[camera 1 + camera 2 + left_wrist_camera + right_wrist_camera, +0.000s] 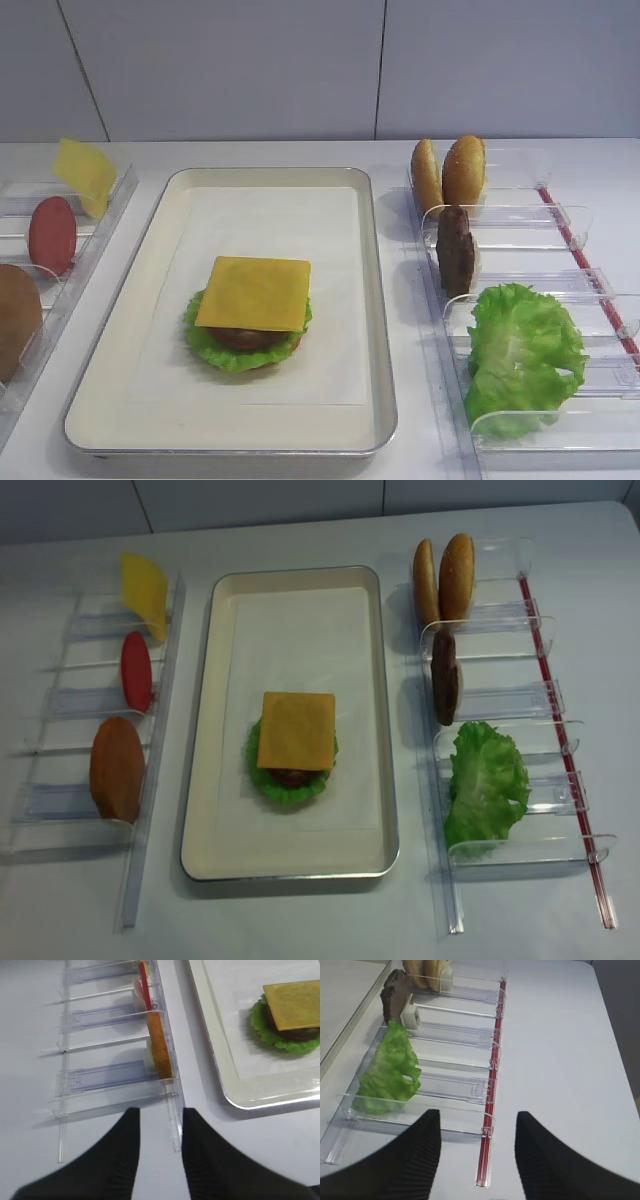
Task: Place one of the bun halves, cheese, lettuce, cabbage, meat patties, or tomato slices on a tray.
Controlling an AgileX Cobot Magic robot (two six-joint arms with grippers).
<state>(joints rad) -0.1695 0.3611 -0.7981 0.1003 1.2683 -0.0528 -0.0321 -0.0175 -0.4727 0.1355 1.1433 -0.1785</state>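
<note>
On the cream tray (375, 300) (385, 730) (220, 1060) lies a stack: lettuce (205, 345), a dark patty, and a cheese slice (255, 292) (292, 1005) on top. The left rack holds another cheese slice (85, 172), a tomato slice (52, 235) and a bun half (15, 320) (160, 1045). On the right rack stand two bun halves (448, 172), a meat patty (456, 250) (395, 997) and lettuce (520, 355) (390, 1070). My left gripper (161, 1112) is open and empty before the left rack. My right gripper (477, 1115) is open and empty before the right rack.
Clear plastic racks flank the tray: the left rack (150, 810) (100, 1080) and the right rack (520, 855) (455, 1035), the latter with a red strip (487, 1135) along its outer edge. White tabletop (570, 1060) lies right of that rack.
</note>
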